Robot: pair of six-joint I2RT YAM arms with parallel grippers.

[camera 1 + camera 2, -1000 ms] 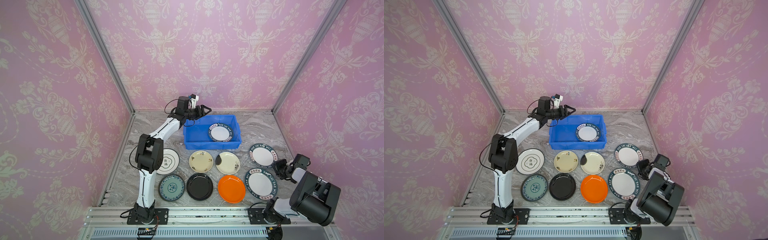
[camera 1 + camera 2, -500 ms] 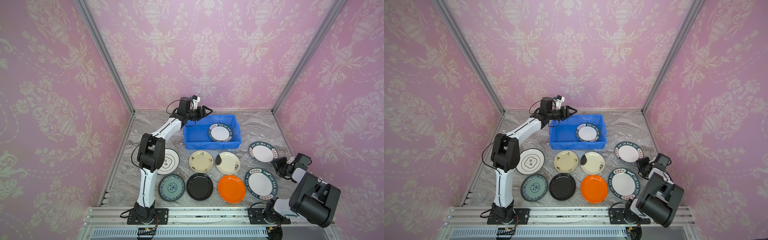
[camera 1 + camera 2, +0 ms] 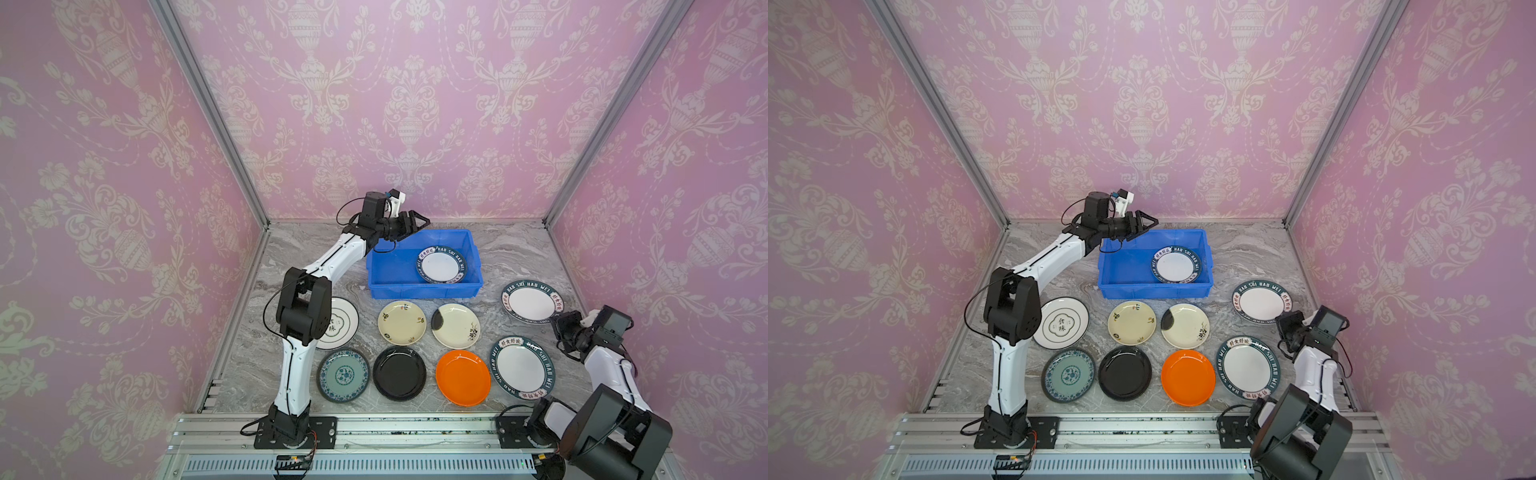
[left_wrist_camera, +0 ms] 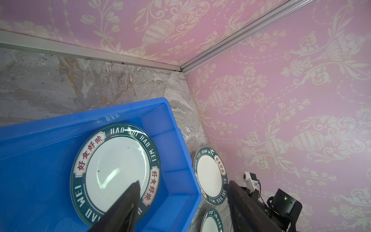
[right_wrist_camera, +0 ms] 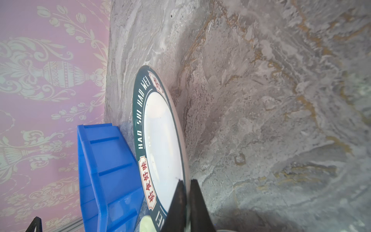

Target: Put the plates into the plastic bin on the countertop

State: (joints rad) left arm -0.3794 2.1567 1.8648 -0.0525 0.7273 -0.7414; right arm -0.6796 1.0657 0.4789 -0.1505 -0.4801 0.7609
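My right gripper (image 5: 185, 181) is pinched together on the rim of the far lettered plate (image 5: 162, 136), with one finger on its face side and the other on its underside. In both top views that plate (image 3: 531, 301) is held tilted above the countertop (image 3: 511, 253) to the right of the blue bin (image 3: 419, 286), just beside its near right corner.

A second lettered plate (image 3: 521, 368) lies flat just beside it on the near side, by my right arm.

My left gripper (image 3: 419, 224) hangs over the bin's far left corner with its fingers spread apart and nothing between them. In its wrist view the third lettered plate (image 4: 115, 172) is partly behind the left finger. That plate lies in the right half of the bin, tilted up against the wall; the left half shows bare blue floor.

The other plates are laid out in front of the bin:
- Two cream plates (image 3: 402, 323) (image 3: 456, 325) are side by side.
- Nearer me are the teal plate (image 3: 343, 375), the black plate (image 3: 399, 372) and the orange plate (image 3: 462, 377).
- The white plate with characters (image 3: 343, 322) is partly behind my left arm's elbow.
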